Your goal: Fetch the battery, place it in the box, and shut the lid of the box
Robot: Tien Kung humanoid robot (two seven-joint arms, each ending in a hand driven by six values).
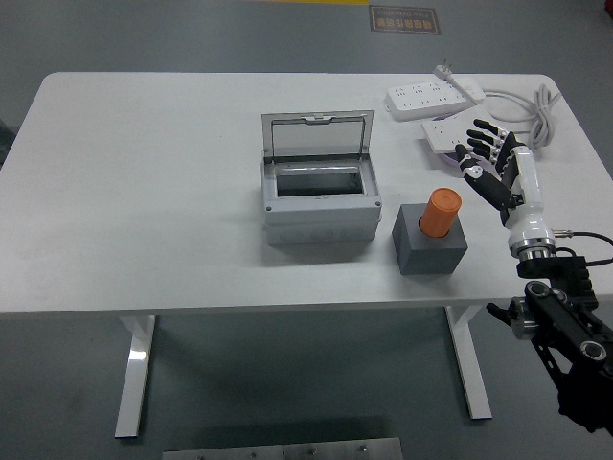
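The orange cylindrical battery (442,212) is standing upright in a dark grey square holder block (429,245), at three o'clock from the grey rectangular plastic box (319,196), whose clear hinged lid (317,136) is standing open. The right hand (493,165) is hovering with fingers spread, holding nothing, at two o'clock from the battery, near two white power strips (433,96).

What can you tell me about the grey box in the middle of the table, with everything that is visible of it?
The grey box looks like a plastic enclosure, rectangular, with small screws at the corners of its top rim. Its lid is open, hinged at the far side and standing nearly upright; the lid's panel looks clear or glossy inside a grey frame. The inside is dark and appears empty. It stands flat on the white table, left of the dark block holding the orange battery, apart from it. Nothing else touches it.
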